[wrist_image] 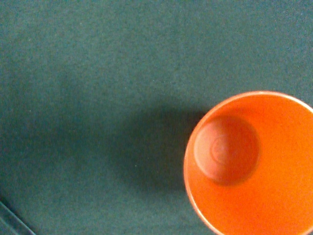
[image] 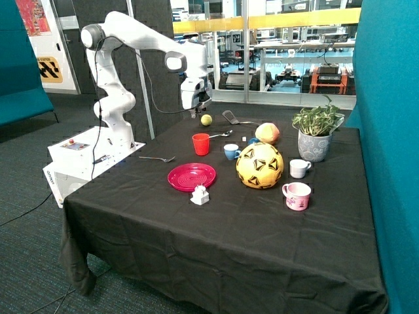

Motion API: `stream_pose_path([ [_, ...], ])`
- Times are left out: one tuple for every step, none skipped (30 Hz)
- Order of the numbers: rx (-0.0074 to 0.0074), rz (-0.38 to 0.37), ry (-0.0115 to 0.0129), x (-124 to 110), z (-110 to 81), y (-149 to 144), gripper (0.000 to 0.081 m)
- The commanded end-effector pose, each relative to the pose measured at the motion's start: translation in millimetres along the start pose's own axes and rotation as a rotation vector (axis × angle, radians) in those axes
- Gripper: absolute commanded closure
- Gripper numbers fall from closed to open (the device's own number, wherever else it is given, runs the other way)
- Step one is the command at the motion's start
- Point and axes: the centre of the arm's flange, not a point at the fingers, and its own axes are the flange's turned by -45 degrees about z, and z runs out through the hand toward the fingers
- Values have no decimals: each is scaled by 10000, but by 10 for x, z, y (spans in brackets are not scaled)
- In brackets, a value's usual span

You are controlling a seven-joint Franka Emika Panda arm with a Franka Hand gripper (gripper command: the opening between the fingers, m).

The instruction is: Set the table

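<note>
The gripper is held in the air above the far part of the table, near a small yellow-green ball, and nothing is seen in its grasp; whether it is open or closed cannot be told. The red cup is stood upright on the black cloth, nearer the camera than the gripper and below it, between the silver fork and the small blue cup. In the wrist view the cup is seen from straight above but off to one edge, its round mouth and flat bottom exposed, so a sideways shift is judged to be needed before any descent over its rim. The cup is smooth, glossy plastic, thin-walled and tapered; the cloth is matte and finely woven. A ridged red plate is laid just in front of the cup, with a spoon and a black spatula behind it. Little of the setting appears to be arranged yet
</note>
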Motion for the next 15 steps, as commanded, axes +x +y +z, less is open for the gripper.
stream_pose_path([
  [-53, -2222, 43, -11, 5, -5, 0],
  [-53, -2284, 43, -7, 18, -17, 0],
  [-53, -2297, 43, -6, 25, -24, 0],
  [-53, -2354, 42, -5, 32, -33, 157],
  [-53, -2414, 42, -6, 39, -45, 370],
  [-54, -2473, 42, -9, 45, -58, 477],
  [-54, -2548, 42, -14, 50, -74, 530],
  [-54, -2585, 42, -19, 54, -87, 556],
  [-54, -2636, 42, -25, 57, -101, 572],
  [-54, -2676, 42, -31, 61, -115, 578],
  [-54, -2707, 42, -38, 65, -129, 580],
  [-54, -2746, 41, -43, 68, -142, 582],
  [-54, -2809, 41, -49, 73, -156, 583],
  [-54, -2864, 41, -53, 78, -171, 584],
  [-54, -2920, 41, -55, 83, -187, 585],
])
